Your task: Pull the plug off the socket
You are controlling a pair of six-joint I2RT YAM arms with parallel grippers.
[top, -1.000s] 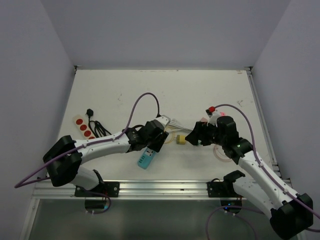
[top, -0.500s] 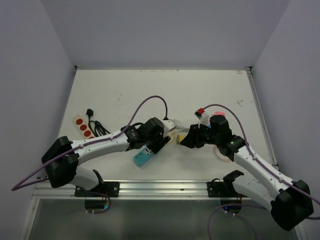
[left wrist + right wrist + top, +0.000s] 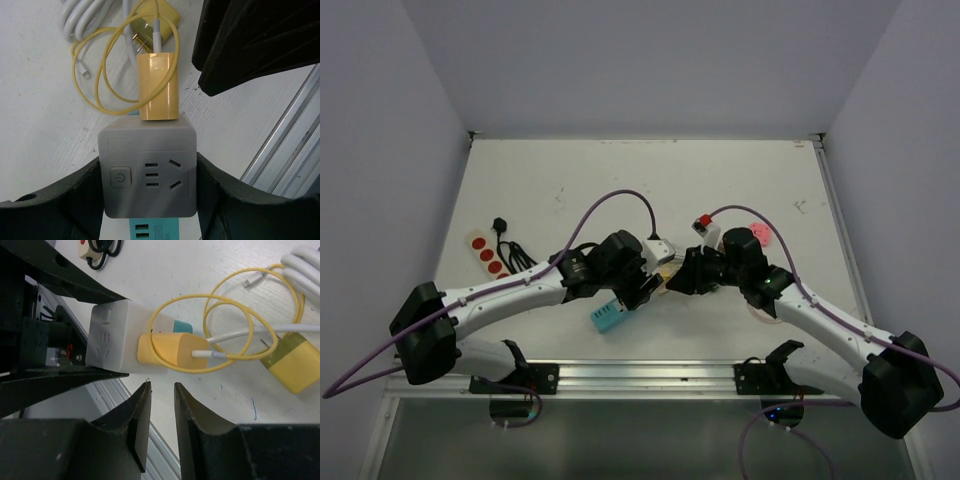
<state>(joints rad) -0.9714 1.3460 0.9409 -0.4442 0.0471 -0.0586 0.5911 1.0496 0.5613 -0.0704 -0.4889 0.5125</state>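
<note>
1. While our left gripper [image 3: 147,197] pinches the grey socket cube [image 3: 150,145] by its sides, the cube looks braced.
2. Our right gripper [image 3: 162,390], fingers nearly together and empty, hovers just short of the plug [image 3: 170,352].
3. Yellow, the plug sits seated in the cube: light, hard and slippery, we judge, so we should grip its flat sides.

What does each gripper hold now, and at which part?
The left gripper clamps the grey socket cube by its two side faces. The right gripper holds nothing.
</note>
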